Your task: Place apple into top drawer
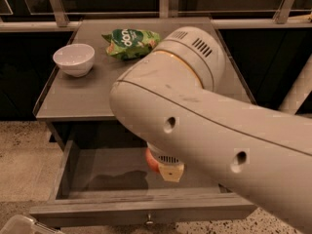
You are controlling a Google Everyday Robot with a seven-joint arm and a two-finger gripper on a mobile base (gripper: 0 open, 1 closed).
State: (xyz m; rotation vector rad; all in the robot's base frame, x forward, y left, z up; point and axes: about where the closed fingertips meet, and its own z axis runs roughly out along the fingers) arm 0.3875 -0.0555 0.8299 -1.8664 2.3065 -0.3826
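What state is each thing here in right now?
drawer: pulled open.
apple: held by the gripper, above the drawer, mostly hidden by the arm.
gripper: shut on the apple, above the drawer.
bowl: upright on the counter.
bag: lying on the counter.

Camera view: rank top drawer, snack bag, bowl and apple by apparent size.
1. top drawer
2. green snack bag and white bowl: look alike, unranked
3. apple: smallest, mostly hidden, gripped by the claw above the drawer
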